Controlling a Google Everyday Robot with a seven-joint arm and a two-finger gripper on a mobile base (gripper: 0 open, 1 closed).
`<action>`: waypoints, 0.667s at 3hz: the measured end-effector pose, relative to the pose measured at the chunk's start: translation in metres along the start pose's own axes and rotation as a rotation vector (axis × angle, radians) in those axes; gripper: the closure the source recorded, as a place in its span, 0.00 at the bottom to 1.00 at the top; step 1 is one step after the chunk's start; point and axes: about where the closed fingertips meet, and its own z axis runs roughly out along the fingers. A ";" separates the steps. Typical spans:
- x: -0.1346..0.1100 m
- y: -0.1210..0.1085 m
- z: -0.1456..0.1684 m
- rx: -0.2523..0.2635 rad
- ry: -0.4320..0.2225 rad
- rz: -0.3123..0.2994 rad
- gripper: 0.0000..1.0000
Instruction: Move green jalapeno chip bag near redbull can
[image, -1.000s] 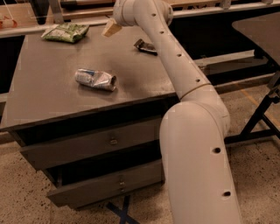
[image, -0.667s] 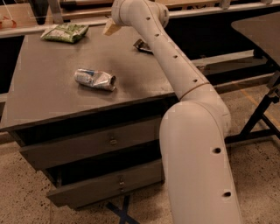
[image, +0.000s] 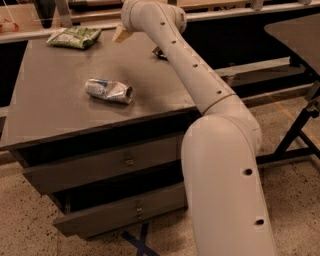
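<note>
Grey-brown drawer cabinet top holds the crushed silver-blue can mid-surface. Well beyond the can lies the crinkled light-green chip bag, with its long axis pointing at my tan-tipped gripper, which hovers just beside it. I cannot tell the grip state.

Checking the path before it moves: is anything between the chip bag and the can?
Nothing visible. Only bare table lies between bag and can. The claw is beside the bag near the table's back, off that line.
</note>
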 end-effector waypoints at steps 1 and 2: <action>0.000 -0.003 0.000 0.011 0.032 -0.048 0.00; -0.004 -0.011 0.004 0.052 0.083 -0.129 0.00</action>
